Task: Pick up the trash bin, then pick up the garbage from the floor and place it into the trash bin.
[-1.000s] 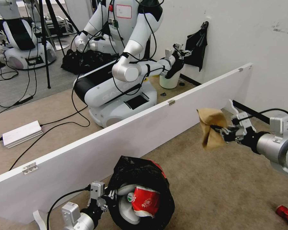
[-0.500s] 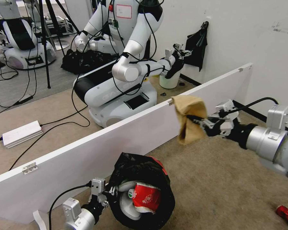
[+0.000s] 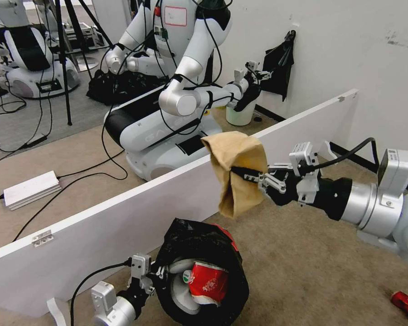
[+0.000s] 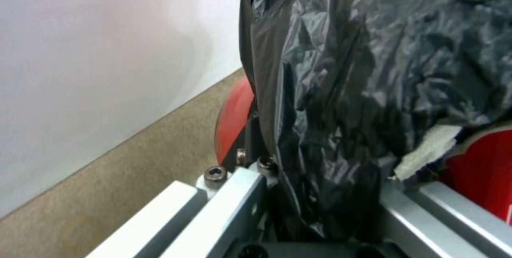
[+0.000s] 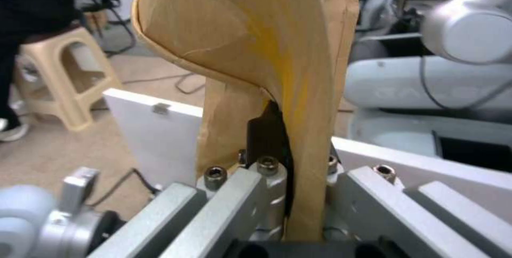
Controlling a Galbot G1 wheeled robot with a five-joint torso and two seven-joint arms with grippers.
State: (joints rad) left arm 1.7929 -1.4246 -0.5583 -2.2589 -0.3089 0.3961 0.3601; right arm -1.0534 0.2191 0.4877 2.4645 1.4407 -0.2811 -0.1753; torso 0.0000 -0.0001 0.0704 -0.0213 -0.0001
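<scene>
The right gripper (image 3: 245, 174) is holding the tan paper bag (image 3: 236, 176) in the air, its fingers pinched tight on a fold of the paper, as the right wrist view shows. The bag is hanging in front of the long white board (image 3: 136, 206), above and slightly to the right of the trash bin (image 3: 204, 271). The left gripper (image 3: 155, 275), near the left, is clamping the bin's rim and its crinkly black liner (image 4: 341, 90), and is holding the bin tilted above the carpet (image 3: 303, 271) with its mouth facing the near side. A red-and-white paper cup (image 3: 207, 283) is lying inside the bin. A red can (image 3: 405, 305) is lying on the carpet at the near right.
</scene>
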